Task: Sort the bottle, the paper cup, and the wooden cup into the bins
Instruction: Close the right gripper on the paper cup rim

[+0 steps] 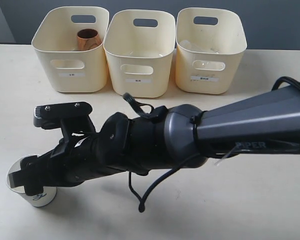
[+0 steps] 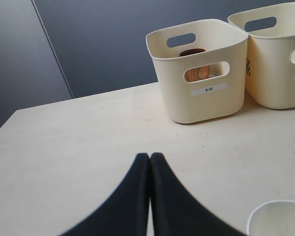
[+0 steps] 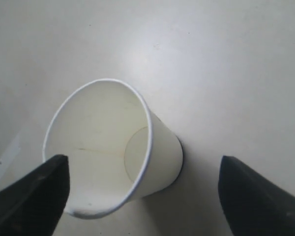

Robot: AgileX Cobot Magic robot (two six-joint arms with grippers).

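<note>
While the right gripper (image 3: 140, 191) reaches across to the near left of the table (image 1: 230, 210), its jaws stand wide around the upright paper cup (image 1: 35, 192) (one finger (image 3: 32, 196) over the rim, the other clear of the wall). The left gripper (image 2: 150, 196) has its jaws pressed together, holding nothing. Farther back, the wooden cup (image 1: 88, 39) lies in the left of three bins (image 1: 72, 50), and a clear shape, probably the bottle (image 1: 202, 50), in the right one.
</note>
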